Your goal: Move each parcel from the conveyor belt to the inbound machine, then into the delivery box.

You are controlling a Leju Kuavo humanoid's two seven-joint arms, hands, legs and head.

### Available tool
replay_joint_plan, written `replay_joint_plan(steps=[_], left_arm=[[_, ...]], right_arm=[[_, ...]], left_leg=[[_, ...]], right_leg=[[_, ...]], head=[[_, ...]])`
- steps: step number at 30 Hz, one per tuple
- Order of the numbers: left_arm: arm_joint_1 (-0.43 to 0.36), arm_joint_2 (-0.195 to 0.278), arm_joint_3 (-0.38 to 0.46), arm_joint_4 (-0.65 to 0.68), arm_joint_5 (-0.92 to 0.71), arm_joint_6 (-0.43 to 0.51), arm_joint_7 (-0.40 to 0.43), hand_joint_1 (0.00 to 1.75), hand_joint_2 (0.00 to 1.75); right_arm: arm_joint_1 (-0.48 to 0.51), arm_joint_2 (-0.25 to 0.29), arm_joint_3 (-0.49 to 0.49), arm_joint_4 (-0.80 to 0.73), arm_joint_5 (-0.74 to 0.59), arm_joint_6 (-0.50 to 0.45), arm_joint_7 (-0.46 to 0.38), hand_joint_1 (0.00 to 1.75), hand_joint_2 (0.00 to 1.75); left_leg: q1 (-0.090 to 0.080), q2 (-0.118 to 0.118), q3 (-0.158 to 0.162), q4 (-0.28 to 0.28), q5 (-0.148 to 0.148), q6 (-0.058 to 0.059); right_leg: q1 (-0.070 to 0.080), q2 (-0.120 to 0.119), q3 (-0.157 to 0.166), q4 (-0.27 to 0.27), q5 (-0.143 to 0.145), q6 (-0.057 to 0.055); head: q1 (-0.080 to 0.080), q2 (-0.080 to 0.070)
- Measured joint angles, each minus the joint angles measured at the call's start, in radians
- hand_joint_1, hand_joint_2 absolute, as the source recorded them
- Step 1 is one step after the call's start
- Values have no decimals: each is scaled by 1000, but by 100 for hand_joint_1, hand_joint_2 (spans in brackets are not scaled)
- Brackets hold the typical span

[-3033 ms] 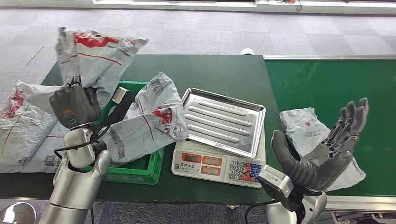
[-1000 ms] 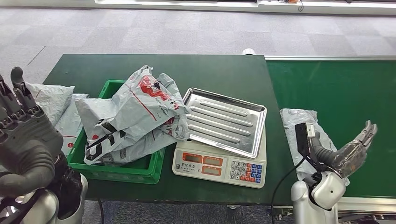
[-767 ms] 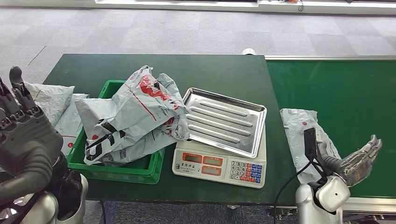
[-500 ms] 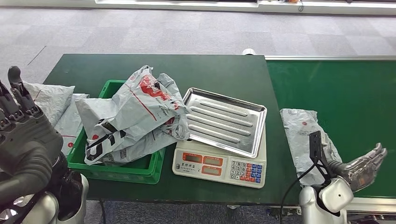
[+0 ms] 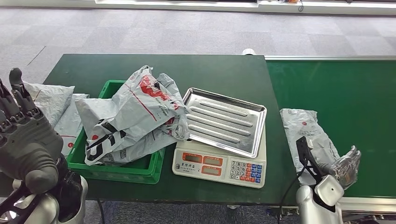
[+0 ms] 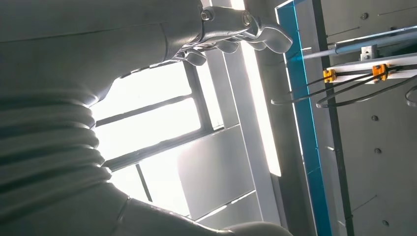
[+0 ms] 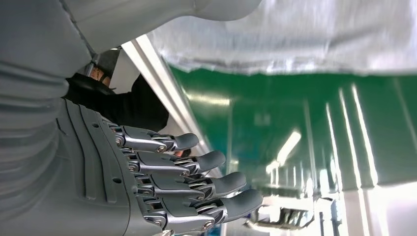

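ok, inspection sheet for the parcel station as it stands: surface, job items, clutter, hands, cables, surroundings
Surface: dark green table; green conveyor belt beside it on the right.
Job's things: one grey parcel lies on the belt's near left edge; scale with its metal tray bare; green bin heaped with grey parcels.
Clutter: more grey parcels on the table left of the bin.
Hands: left hand raised, fingers apart, holding nothing; right hand low by the belt's near edge, next to the parcel, holding nothing.
Cables: black cable at the right wrist.
Surroundings: grey carpet floor.
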Motion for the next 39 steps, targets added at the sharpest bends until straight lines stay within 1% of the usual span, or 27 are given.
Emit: replay_joint_plan(steps=[4,10,22,23,26,27,35,39], left_arm=[[0,0,0,0,-7,4,0,0,175],[0,1,0,4,-15,12,0,0,175],[-5,1,0,15,-29,8,1,0,175],[-8,1,0,18,-33,5,1,0,175],[-23,0,0,28,-52,-2,1,0,175],[-28,0,0,33,-59,-3,1,0,175],[-40,-1,0,52,-90,0,1,0,175],[-39,-3,0,52,-102,1,1,0,175]], right_arm=[[-30,0,-22,115,-1,10,-36,0,175],[-65,0,-54,277,-9,7,-56,0,175],[-110,-7,-80,407,-10,16,-59,0,175],[-117,-8,-82,423,-8,21,-59,8,175],[-141,-10,-86,474,-4,44,-62,139,175],[-147,-10,-86,490,-3,52,-63,175,175],[-184,-15,-89,564,2,61,-63,175,175],[-189,-18,-84,569,3,31,-55,175,175]], left_leg=[[0,0,0,0,0,0],[0,0,0,0,0,0],[0,3,3,0,0,0],[1,4,4,0,-1,0],[1,9,10,0,-4,0],[1,11,12,0,-5,0],[2,16,17,0,-10,1],[2,16,23,0,-8,1]], right_leg=[[0,0,0,0,0,0],[0,0,0,0,0,0],[0,2,1,0,0,0],[1,3,2,0,0,0],[1,9,7,-1,0,0],[1,11,8,-1,0,0],[1,15,21,-2,-2,0],[2,15,21,-2,-2,0]], head=[[0,0],[0,0],[0,0],[0,0],[0,0],[0,0],[0,0],[0,0]])
